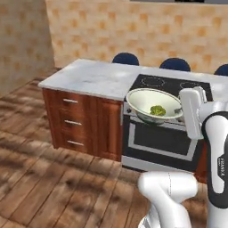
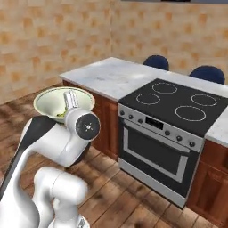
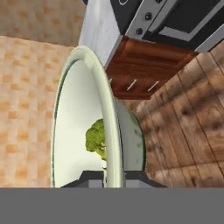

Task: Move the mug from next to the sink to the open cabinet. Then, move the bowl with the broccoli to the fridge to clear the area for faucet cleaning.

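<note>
The cream-white bowl (image 1: 144, 100) with its pale greenish rim hangs in the air in front of the stove, tilted slightly. My gripper (image 1: 180, 109) is shut on its right rim. The green broccoli (image 1: 157, 110) floret lies inside, near the gripped edge. In the right base view the bowl (image 2: 49, 101) sits just behind my gripper (image 2: 70, 107). Through the hand view the bowl (image 3: 76, 122) runs edge-on between the fingers of the gripper (image 3: 114, 176), and the broccoli (image 3: 97, 140) rests against its inner wall. The mug, sink, faucet and cabinet are out of view.
A black stove with an oven (image 1: 164, 133) stands straight ahead. Left of it is a marble counter (image 1: 89, 78) over reddish-brown drawers (image 1: 71, 120). Blue chairs (image 1: 125, 58) stand behind the counter. Wooden floor (image 1: 53, 178) stretches open to the left.
</note>
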Robot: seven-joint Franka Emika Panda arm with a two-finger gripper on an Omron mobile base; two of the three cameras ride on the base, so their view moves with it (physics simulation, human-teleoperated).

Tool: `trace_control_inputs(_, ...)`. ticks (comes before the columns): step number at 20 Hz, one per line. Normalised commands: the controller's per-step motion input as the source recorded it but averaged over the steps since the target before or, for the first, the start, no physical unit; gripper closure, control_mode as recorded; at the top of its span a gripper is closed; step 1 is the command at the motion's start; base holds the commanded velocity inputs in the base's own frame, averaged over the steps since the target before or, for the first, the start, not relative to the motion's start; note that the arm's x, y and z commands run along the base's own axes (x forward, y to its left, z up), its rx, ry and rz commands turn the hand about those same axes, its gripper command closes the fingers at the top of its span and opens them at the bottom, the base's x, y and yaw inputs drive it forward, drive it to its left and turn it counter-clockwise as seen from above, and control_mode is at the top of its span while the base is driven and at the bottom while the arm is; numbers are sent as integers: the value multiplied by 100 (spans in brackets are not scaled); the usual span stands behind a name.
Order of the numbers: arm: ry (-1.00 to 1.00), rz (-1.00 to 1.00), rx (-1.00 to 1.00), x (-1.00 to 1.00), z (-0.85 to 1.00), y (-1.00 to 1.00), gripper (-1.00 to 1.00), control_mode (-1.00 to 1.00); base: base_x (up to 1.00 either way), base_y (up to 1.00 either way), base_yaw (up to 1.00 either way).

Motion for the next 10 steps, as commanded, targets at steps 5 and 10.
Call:
trace_control_inputs(5,0,0,0,0,0,0,100,100,0,-49,-91)
trace_control_inputs(10,0,0,0,0,0,0,100,100,2,-47,-91)
